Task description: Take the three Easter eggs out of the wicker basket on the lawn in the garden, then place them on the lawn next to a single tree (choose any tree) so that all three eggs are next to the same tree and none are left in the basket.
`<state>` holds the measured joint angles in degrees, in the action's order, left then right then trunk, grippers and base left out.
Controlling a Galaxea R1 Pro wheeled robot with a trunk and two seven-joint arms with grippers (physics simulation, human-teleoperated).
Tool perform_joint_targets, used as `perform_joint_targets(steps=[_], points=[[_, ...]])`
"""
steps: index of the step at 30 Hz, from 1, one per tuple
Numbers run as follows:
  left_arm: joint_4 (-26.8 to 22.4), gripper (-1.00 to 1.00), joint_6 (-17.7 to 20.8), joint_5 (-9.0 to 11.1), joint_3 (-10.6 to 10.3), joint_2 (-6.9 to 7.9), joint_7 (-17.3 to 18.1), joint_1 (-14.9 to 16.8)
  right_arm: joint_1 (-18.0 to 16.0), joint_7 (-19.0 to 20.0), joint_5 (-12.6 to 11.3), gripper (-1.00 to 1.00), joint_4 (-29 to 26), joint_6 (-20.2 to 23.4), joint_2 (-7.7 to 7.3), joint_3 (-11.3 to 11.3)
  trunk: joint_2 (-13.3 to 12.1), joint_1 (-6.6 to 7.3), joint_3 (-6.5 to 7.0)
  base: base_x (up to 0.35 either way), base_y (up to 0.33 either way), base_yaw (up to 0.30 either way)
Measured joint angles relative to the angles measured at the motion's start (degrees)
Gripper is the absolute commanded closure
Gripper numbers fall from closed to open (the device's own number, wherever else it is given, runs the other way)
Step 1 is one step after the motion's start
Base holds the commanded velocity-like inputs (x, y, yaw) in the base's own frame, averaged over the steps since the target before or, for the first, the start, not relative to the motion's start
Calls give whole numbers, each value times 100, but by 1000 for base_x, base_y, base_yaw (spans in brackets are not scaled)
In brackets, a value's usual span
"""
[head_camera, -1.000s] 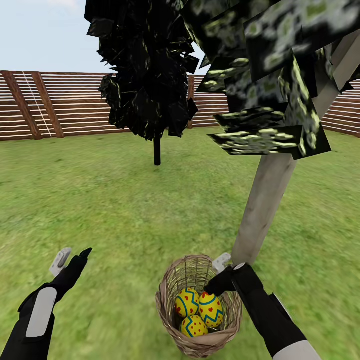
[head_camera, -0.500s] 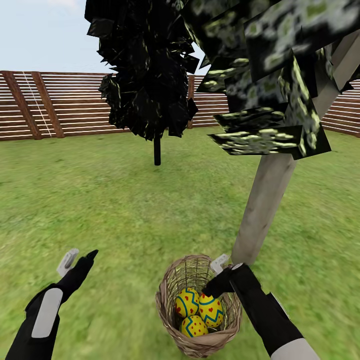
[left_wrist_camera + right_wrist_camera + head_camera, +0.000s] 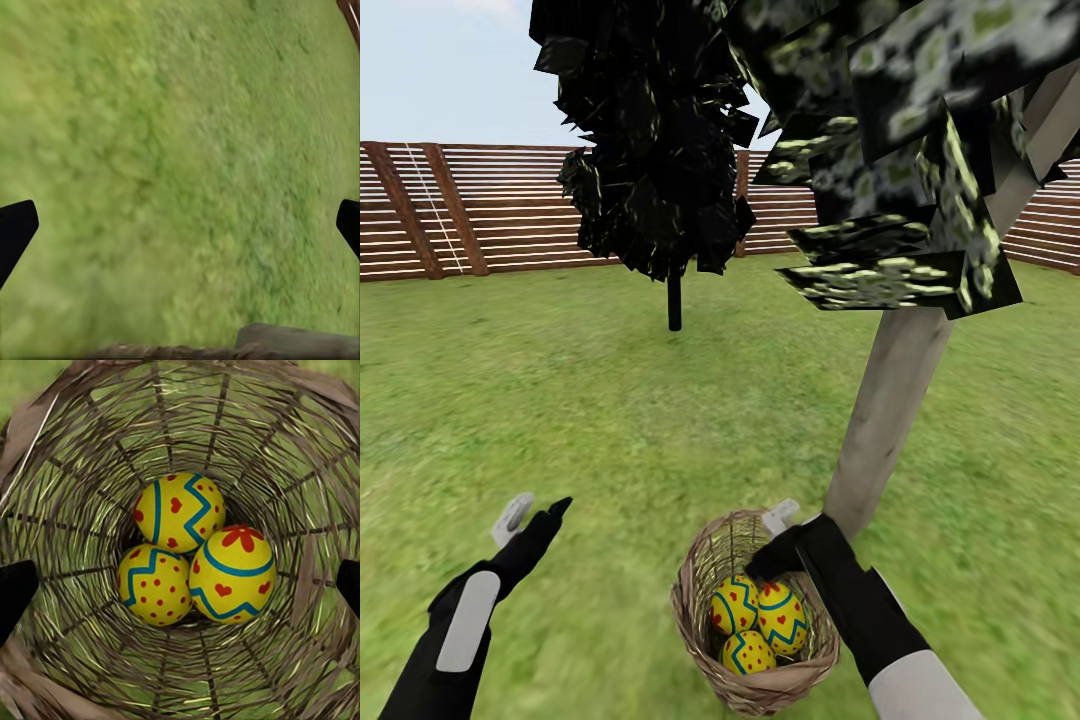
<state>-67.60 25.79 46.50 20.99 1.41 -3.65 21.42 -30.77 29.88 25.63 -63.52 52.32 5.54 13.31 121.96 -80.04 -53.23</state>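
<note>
Three Easter eggs (image 3: 191,562) lie in the wicker basket (image 3: 300,450) directly between the wide-open, empty right fingers (image 3: 16,589), ready for picking; left fingers (image 3: 15,229) are open, empty above the lawn (image 3: 172,150).

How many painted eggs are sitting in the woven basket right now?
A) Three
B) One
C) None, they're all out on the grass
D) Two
A: the right wrist view looks straight down into the basket and shows three yellow eggs huddled at the bottom, and the head view shows the same three inside it, with none on the grass.
</note>
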Motion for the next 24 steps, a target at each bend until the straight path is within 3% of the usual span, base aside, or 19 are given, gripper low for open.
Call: perform_joint_targets(steps=[7, 8, 10, 15, 24], points=[[1, -100, -4, -12, -226, -11, -1, -2, -225, -224, -225, -100, 224, -41, 187, -35, 0, 0, 0, 0, 0, 0], [2, -100, -4, -8, -465, -16, 0, -1, -925, -542, -225, -100, 1475, -48, 188, -44, -1, 0, 1, 0, 0, 0], [0, -100, -6, -15, -476, -21, -1, -2, -1033, -654, -255, -100, 2748, -45, 191, -66, 0, -1, -1, 0, 0, 0], [1, -100, -4, -16, -477, -27, -1, 0, -1065, -779, -266, -100, 2833, -47, 190, -282, 159, -87, -71, 0, 0, 0], [126, -100, 1, -17, -487, -34, -1, -1, -1069, -907, -275, -100, 2849, -43, 157, -366, 520, -285, -233, 0, 0, 0]])
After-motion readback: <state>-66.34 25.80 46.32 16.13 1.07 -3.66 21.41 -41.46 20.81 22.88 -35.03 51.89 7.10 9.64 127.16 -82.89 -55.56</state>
